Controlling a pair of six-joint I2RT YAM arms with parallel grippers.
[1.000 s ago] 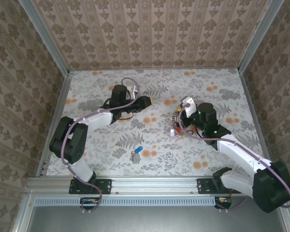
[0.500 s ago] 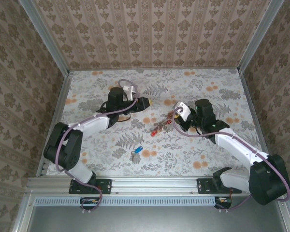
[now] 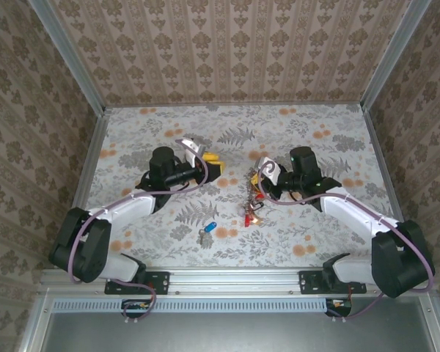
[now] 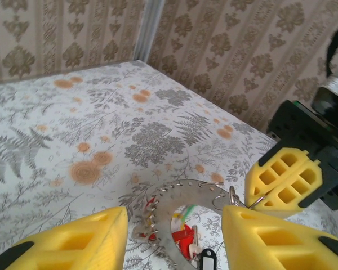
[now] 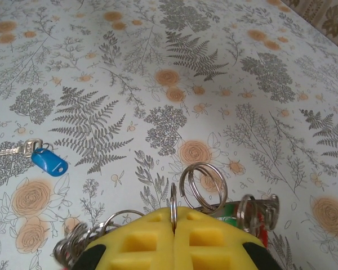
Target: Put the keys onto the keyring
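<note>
Right jaws, from above, are clamped on the keyring, which dangles over the middle of the surface; my left jaws stand apart beside it, and the blue-headed key lies nearer the near edge. My left wrist shows the stiff keyring just ahead of those parted jaws. My right wrist shows the blue-headed key, which looks light, flat and slippery, so I would take it by its plastic head.
</note>
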